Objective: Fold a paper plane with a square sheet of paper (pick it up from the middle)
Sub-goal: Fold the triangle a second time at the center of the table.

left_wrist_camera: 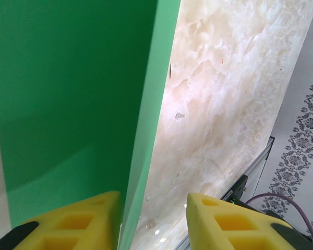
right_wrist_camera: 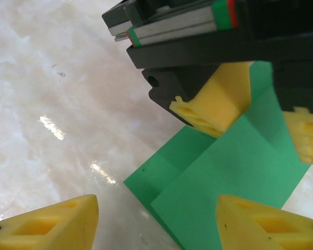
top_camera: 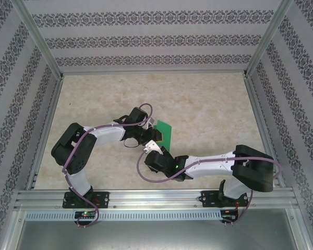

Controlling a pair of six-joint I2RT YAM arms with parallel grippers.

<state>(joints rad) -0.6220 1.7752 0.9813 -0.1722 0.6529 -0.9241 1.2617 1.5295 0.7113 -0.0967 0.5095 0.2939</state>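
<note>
One square sheet of paper (top_camera: 165, 133): bright green and partly folded; it lies mid-table just beyond both grippers; in the right wrist view one layer overlaps another along a crease.
Weight: judged very light; a slight nudge could shift it.
Stiffness: thin and floppy; it likely sags if held by one corner and keeps any crease pressed into it.
Surface: smooth paper on a glossy marble-patterned table (left_wrist_camera: 224, 104); it probably slides rather than lifts when pushed flat.
Fragility: it likely creases and tears easily; a hard pinch off the fold line would spoil the folds.
Where to hold: best along a folded edge or the middle, where doubled layers give the pads something to bite; a flat single layer offers no lip.
Left gripper (left_wrist_camera: 151, 198): jaws parted with a clear gap; the paper's pale edge runs beside one yellow finger (left_wrist_camera: 68, 224) and is not pinched between the two.
Right gripper (right_wrist_camera: 155, 203): jaws spread wide, holding nothing; it is poised over the paper's near corner, facing the left gripper's fingers.
Left arm (top_camera: 101, 133): reaches from its base toward the centre, elbow bent outward, wrist turned toward the paper.
Right arm (top_camera: 214, 164): stretches across toward the left; its wrist sits just beside the left wrist.
</note>
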